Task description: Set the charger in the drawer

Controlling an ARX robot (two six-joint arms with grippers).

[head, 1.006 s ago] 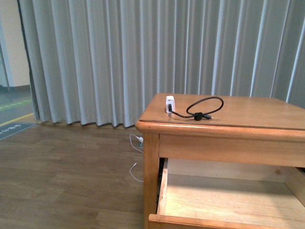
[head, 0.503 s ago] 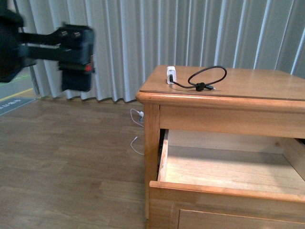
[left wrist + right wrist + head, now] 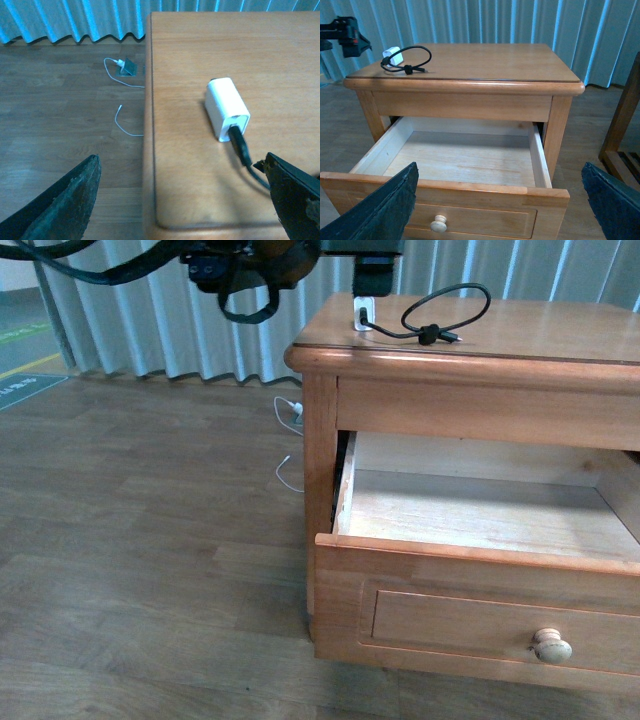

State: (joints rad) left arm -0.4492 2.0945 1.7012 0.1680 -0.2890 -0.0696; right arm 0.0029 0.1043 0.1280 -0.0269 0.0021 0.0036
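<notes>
The left hand [image 3: 181,165] hangs released, its two dark fingers spread wide, over the near left corner of the honey-brown wooden table [image 3: 460,365]. The right hand [image 3: 499,172] is likewise spread and grasps nothing, and it sits out in front of the pulled-out upper drawer [image 3: 470,570] of honey-brown wood, which has a recessed panel front, a small round pale knob [image 3: 551,644] and bare light wood inside. The small white boxy charger [image 3: 226,109] lies on the table top near that left corner, not yet in the drawer, with its thin black cable looped and strapped beside it. It sits just ahead of the left hand, within the span of the open fingers but nearer one of them, and the cable's plug end runs close by that fingertip. The adapter's long axis runs roughly crosswise to the line on which the fingers close, slightly askew, so I judge they would meet its longer sides. The left arm is plainly the nearer, since the right hand is well apart from the charger. A thin white cable [image 3: 290,410] trails on the floor beside the table and is no part of the job. No brand or label can be read on the adapter, and the pale floor marking [image 3: 25,390] is too small to read.
</notes>
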